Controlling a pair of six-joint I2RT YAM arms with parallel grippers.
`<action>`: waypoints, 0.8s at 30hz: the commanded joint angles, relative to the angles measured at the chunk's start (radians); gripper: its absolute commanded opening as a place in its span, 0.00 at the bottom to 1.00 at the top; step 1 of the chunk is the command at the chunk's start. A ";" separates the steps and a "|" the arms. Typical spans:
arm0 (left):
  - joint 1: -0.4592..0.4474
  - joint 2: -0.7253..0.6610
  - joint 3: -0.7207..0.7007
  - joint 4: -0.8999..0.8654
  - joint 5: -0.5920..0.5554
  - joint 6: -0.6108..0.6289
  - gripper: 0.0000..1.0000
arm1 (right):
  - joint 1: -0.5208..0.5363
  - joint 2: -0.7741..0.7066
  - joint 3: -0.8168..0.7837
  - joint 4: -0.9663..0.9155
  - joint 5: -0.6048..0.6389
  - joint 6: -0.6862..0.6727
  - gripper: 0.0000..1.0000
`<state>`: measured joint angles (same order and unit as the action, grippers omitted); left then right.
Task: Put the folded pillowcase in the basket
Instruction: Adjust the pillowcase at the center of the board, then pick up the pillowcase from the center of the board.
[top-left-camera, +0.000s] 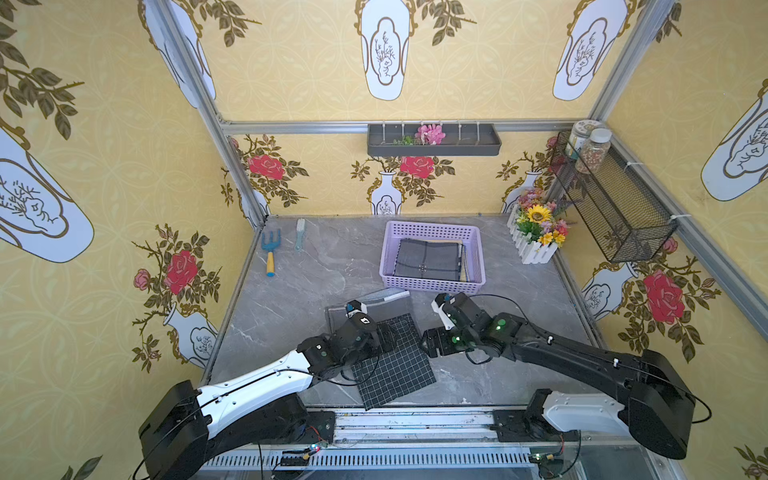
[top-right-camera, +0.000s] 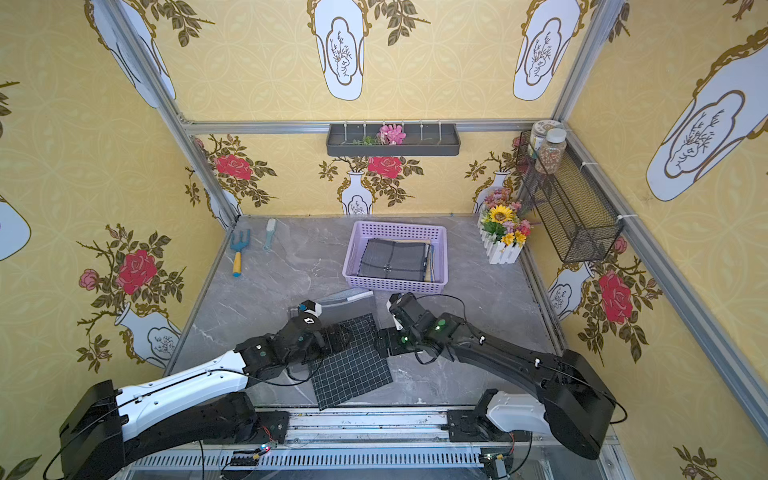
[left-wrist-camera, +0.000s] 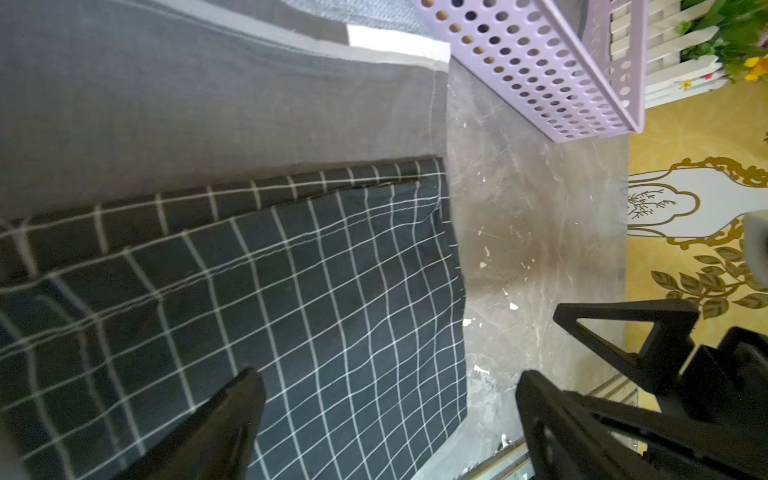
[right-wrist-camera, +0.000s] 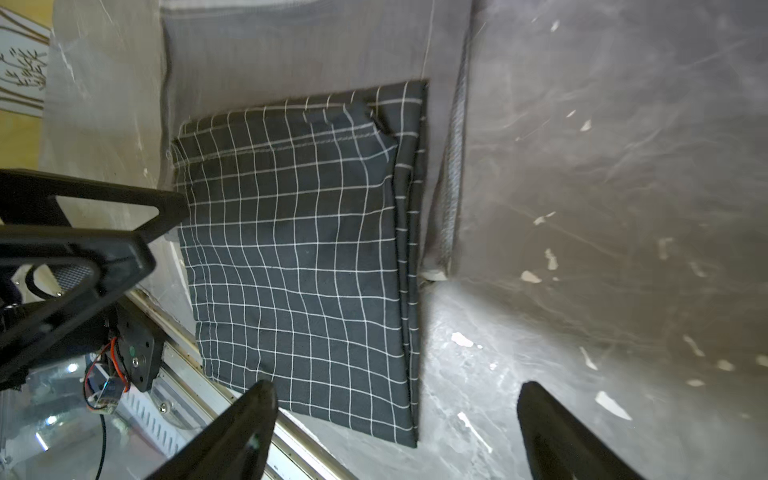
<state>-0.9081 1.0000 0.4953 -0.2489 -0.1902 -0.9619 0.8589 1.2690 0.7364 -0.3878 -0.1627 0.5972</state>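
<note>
Yellow rose-papered walls (top-left-camera: 124, 166) enclose a grey marble worktop (top-left-camera: 291, 299). The lilac basket (top-left-camera: 432, 286) stands toward the back. The folded pillowcase (top-left-camera: 399, 365), black with a white grid, lies outside it near the front edge, partly on a grey cloth (left-wrist-camera: 208, 104). The left arm (top-left-camera: 257, 378) and right arm (top-left-camera: 582, 353) reach in low from either side. The left gripper (left-wrist-camera: 388, 378) gapes wide over the pillowcase, the right gripper (right-wrist-camera: 397, 388) at its edge. Both seem empty, though contact is unclear.
</note>
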 joint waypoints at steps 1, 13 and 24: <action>0.000 -0.049 -0.035 -0.066 0.018 -0.060 1.00 | 0.032 0.045 -0.004 0.089 -0.018 0.053 0.92; 0.000 -0.170 -0.096 -0.222 0.033 -0.152 1.00 | 0.049 0.105 -0.010 0.097 0.004 0.079 0.91; -0.002 -0.178 -0.141 -0.218 0.061 -0.176 0.96 | 0.048 0.126 -0.007 0.093 0.017 0.088 0.91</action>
<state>-0.9092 0.8215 0.3698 -0.4641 -0.1402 -1.1267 0.9070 1.3937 0.7269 -0.3103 -0.1577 0.6800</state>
